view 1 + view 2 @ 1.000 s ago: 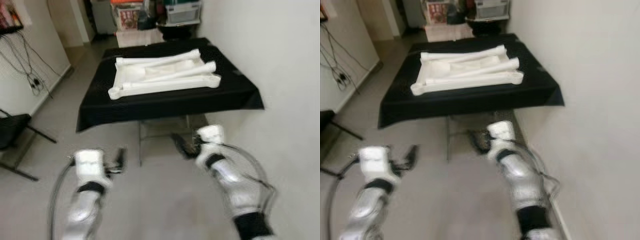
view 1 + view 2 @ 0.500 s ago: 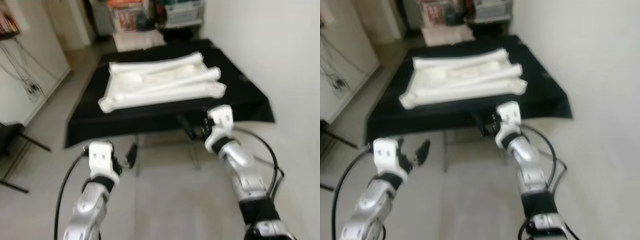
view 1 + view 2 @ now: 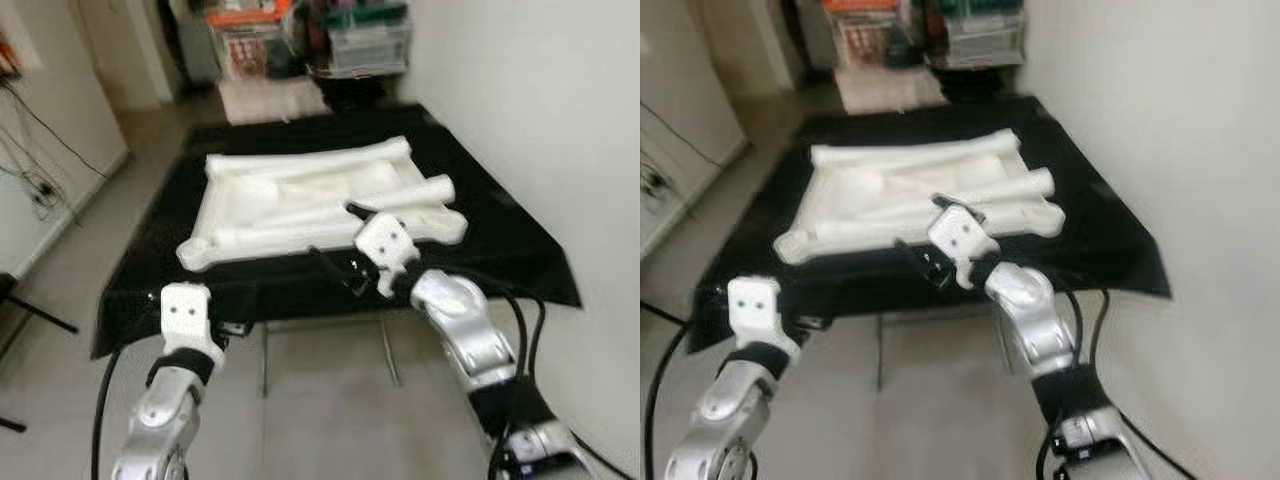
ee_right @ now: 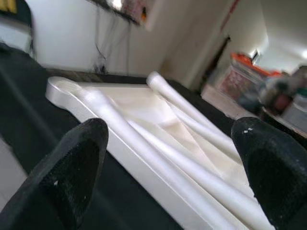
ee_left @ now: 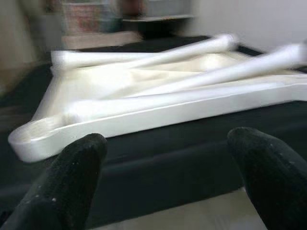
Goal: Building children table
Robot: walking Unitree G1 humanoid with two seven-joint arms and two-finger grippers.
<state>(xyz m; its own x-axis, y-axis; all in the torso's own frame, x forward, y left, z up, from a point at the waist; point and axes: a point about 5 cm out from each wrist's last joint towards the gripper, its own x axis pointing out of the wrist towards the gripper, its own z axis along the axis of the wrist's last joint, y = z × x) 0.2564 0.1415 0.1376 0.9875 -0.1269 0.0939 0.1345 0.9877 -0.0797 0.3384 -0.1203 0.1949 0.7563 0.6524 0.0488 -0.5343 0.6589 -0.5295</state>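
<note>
A white children's table top lies upside down on a table draped in black cloth. Loose white legs rest across it. My right gripper hovers at the cloth's front edge, just short of the white top's near rail. It is open, its black fingers wide apart with nothing between them. My left gripper is lower and to the left, in front of the cloth's front drop. It is open too and faces the near left corner of the top.
A white wall runs close along the right of the table. Stacked storage boxes stand behind it. Cables hang on the left wall and a chair leg lies at the left. Metal legs show under the cloth.
The camera has come closer to the table. The right arm has risen, and the right gripper has gone from below the cloth up to its front edge near the white top.
</note>
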